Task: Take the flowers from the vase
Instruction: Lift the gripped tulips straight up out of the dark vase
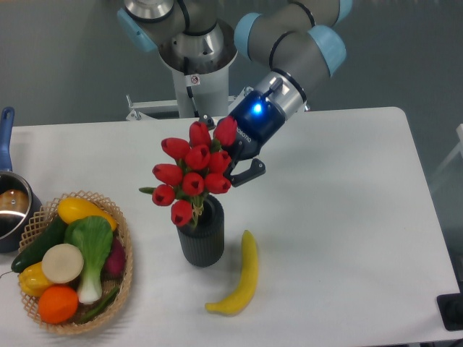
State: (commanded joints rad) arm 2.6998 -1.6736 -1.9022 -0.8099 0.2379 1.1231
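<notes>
The gripper [230, 155] has its jaws clamped on the flowers [191, 170], one bunch of about nine red tulip buds. The bunch extends left of the jaws, its stems running down into the one ribbed dark vase [202, 237] directly beneath. One banana [241, 276] lies just right of the vase.

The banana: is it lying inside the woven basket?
No. The banana lies on the white table, right of the vase, apart from the basket.
</notes>
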